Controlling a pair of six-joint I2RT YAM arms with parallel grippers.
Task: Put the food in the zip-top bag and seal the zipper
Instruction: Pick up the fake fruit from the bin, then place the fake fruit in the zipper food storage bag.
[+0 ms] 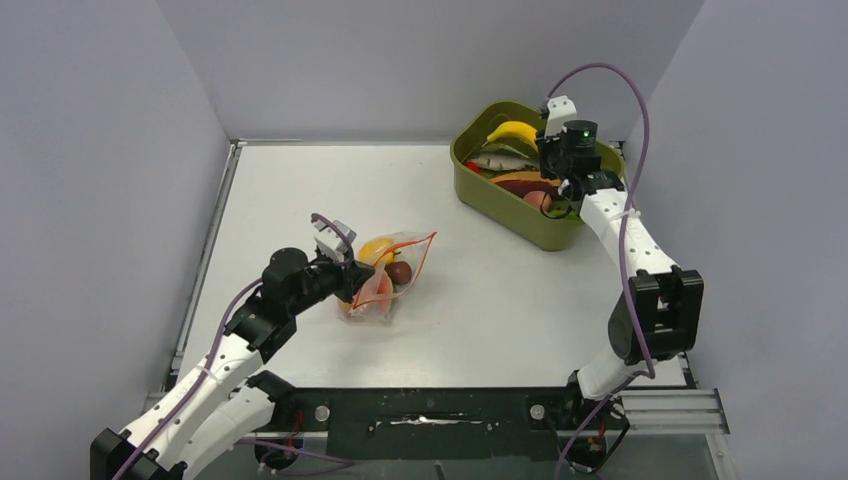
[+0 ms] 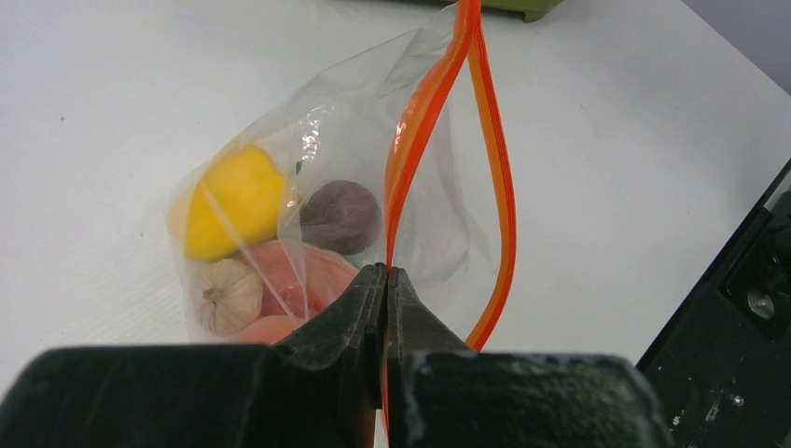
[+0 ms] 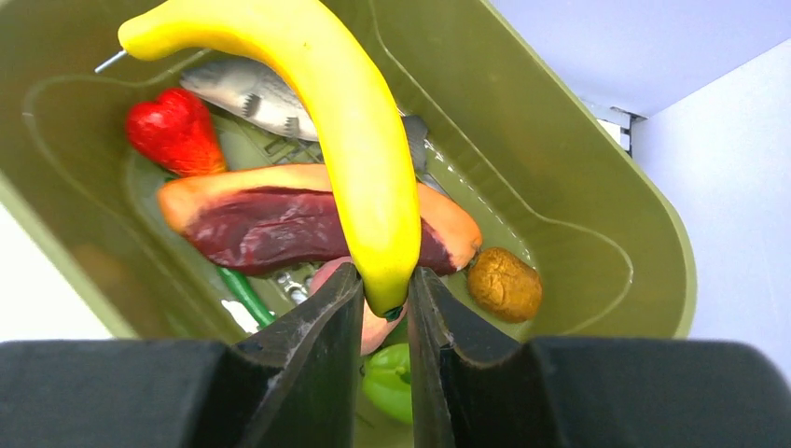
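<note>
Right gripper (image 3: pixel 385 291) clamped on lower tip of banana (image 3: pixel 345 121), jaws narrow around it, pointing into olive tub (image 3: pixel 578 187). Right arm: elbow bent beside tub's near corner, forearm rising over tub wall. Left gripper (image 2: pixel 387 277) pinched tight on zipper (image 2: pixel 494 187) partway along one side of zip-top bag's mouth. Left arm stretched low and forward, well left of tub. Bag lies on table (image 1: pixel 300 190) left of tub, mouth gaping. Inside: yellow pepper (image 2: pixel 233 201), dark purple piece (image 2: pixel 340 217), garlic (image 2: pixel 228 294), reddish pieces.
</note>
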